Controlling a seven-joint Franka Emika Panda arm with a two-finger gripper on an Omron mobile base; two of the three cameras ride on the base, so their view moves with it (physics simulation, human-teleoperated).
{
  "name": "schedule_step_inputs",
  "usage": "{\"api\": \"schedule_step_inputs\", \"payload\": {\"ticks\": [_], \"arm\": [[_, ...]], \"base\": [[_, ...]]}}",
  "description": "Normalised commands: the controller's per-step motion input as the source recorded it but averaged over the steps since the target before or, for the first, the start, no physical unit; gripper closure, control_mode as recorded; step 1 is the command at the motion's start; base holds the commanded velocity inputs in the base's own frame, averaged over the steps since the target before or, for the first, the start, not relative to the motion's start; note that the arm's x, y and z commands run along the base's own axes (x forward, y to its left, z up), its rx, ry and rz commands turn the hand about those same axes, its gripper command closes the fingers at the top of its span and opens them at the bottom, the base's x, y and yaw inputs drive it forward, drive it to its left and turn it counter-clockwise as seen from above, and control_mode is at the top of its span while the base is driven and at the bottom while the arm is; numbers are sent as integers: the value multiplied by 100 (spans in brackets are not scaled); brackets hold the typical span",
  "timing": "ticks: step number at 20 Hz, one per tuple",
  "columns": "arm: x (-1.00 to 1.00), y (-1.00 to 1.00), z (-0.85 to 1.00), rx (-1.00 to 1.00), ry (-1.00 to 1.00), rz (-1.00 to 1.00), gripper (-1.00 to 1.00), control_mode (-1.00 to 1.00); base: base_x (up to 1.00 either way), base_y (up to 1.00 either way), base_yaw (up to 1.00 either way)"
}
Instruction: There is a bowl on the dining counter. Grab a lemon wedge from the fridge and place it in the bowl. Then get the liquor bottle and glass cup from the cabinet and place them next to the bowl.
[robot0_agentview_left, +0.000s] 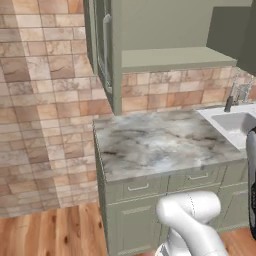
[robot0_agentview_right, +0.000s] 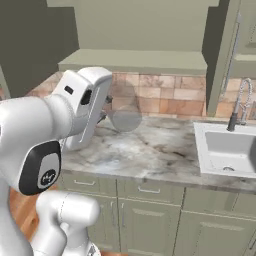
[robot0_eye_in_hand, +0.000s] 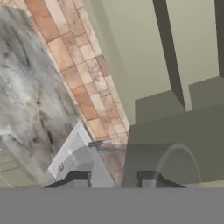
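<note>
White arm (robot0_agentview_right: 47, 130) filled the left foreground, its hand reaching over a marble worktop (robot0_agentview_right: 150, 150); a clear glass cup (robot0_agentview_right: 126, 116) hung just beyond the hand, above the top, grip not discernible. White sink (robot0_agentview_right: 227, 150) w/ tall faucet (robot0_agentview_right: 240, 102) stood at right, brick backsplash (robot0_agentview_right: 165, 97) behind, pale green cabinets (robot0_agentview_right: 145, 210) below

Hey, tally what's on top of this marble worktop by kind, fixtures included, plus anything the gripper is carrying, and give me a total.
Glass cup, held in the gripper above the worktop: 1
Sink: 1
Faucet: 1
Total: 3
</note>
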Motion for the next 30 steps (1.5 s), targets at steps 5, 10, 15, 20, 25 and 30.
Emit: {"api": "schedule_step_inputs", "payload": {"ticks": [5,10,15,20,25,30], "arm": [[0,0,0,0,0,0,100,100],[0,0,0,0,0,0,100,100],[0,0,0,0,0,0,100,100],[0,0,0,0,0,0,100,100],[0,0,0,0,0,0,100,100],[0,0,0,0,0,0,100,100]], "base": [[-41,89,-35],[-4,100,-42],[-43,64,-53],[-95,23,-69],[-98,25,-70],[-100,27,-68]]}}
